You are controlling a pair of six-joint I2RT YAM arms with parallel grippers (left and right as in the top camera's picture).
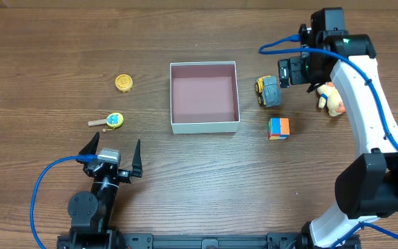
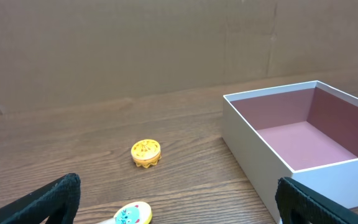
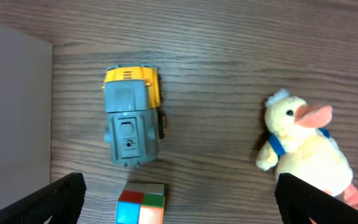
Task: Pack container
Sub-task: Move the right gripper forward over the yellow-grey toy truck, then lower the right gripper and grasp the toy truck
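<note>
I see the container sitting open-topped near the middle of the table, its thin white walls square around a dull pinkish-maroon floor. My left gripper sits at the near edge, left of the container and well apart from it, with its jaws spread wide and not touching any toy. Between that gripper and the far side lie a small spoon-shaped toy with a blue face and, further out, a round yellow toy, both left of the container. My right gripper is over the table on the container's right, its black fingers also spread fully, and its camera looks straight down. Under it a grey-and-yellow toy truck lies just beside the container's right wall, a multicoloured cube sits close to the truck's near end, and a yellow plush duck lies further right, apart from both.
</note>
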